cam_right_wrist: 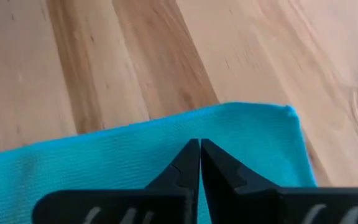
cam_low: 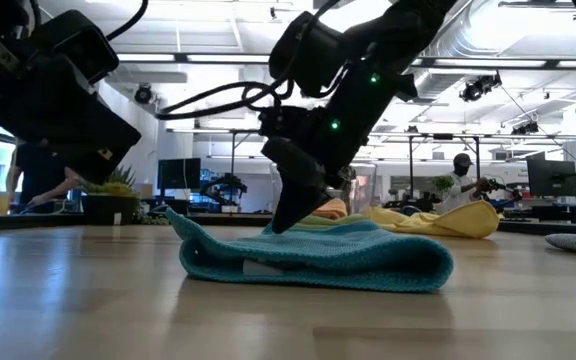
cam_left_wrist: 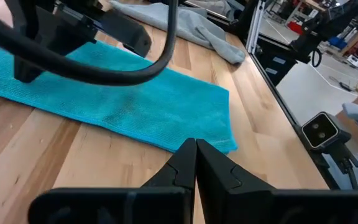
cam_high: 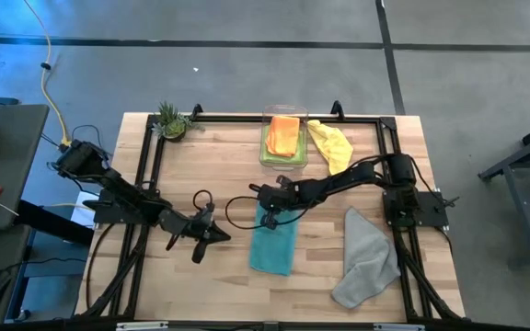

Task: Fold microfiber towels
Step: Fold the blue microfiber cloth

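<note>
The teal blue towel (cam_high: 273, 245) was a solid bright turquoise, no print, just a fine woven texture. The grey towel (cam_high: 367, 260) was plain pale grey, the yellow towel (cam_high: 331, 144) a soft lemon, and the orange towel (cam_high: 284, 135) sat over a lime green towel (cam_high: 268, 150). The worktop (cam_high: 228, 285) was light wood with darker grain streaks, and both arms' fingers (cam_left_wrist: 194, 167) were matte black.

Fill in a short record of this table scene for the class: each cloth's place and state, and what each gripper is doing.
teal blue microfiber towel: folded, centre of wooden table
grey microfiber towel: crumpled, right of teal
yellow microfiber towel: loose beside clear plastic bin
orange microfiber towel: in bin, on lime green microfiber towel
right gripper: shut, pressing on teal towel's edge
left gripper: shut, empty, left of teal towel
</note>
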You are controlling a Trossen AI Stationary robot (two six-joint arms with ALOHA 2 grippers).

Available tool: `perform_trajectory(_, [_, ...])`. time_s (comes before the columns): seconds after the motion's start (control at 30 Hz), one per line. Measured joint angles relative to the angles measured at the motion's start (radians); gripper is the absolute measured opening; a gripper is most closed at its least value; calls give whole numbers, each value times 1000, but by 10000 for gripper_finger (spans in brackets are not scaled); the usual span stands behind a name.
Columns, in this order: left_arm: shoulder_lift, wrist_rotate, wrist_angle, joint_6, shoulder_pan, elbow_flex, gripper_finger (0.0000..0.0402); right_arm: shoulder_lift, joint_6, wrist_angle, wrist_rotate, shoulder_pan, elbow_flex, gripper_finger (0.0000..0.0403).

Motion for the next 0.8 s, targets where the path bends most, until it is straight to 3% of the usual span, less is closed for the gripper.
perform_trajectory(0.3, [0, 0, 0, -11, 0, 0, 0, -5, 91, -134, 63, -5, 0, 6])
perform_trajectory(0.8, [0, -38, 0, -4, 0, 0, 0, 13, -38, -19, 38, -13, 0, 6])
